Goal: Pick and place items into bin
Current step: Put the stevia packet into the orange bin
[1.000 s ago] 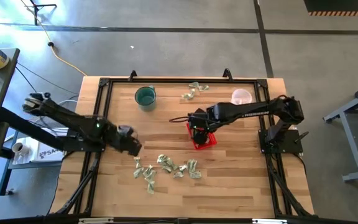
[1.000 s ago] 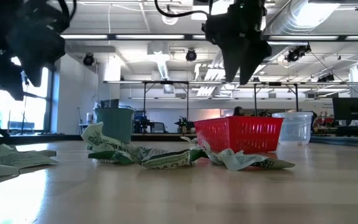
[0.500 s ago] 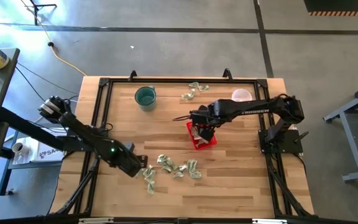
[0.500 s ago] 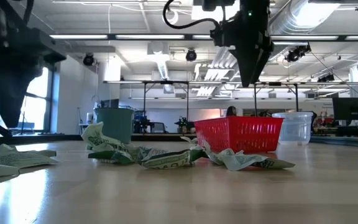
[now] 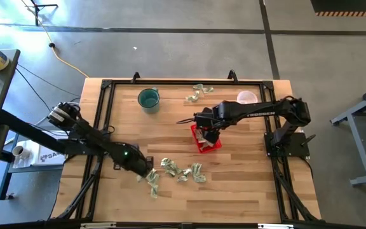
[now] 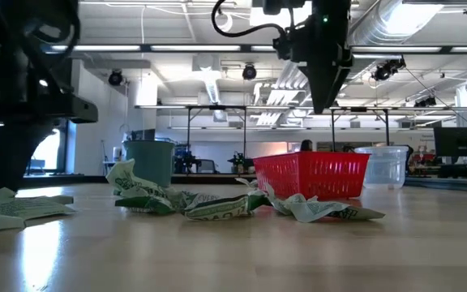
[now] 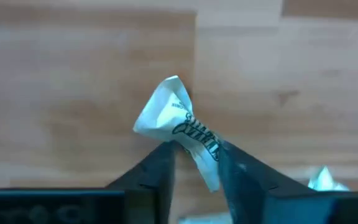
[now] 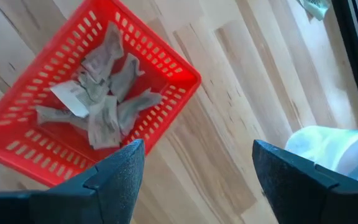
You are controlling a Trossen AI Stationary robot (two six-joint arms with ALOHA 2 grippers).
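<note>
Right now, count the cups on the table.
2. High view: the teal cup near the top edge, left of centre; the clear cup near that edge, right of centre. None seem hidden.

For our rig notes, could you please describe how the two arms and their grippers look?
Both arms are dark, jointed and slim. The left gripper has two dark tapered fingers; the right gripper has broad dark ones. The right arm carries pale lettering, and a small green light glows on the left arm.

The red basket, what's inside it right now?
The red basket holds several crumpled wrapper pieces heaped together. Whatever lies under the heap is covered. The right gripper hovers above, fingers open and empty.
</note>
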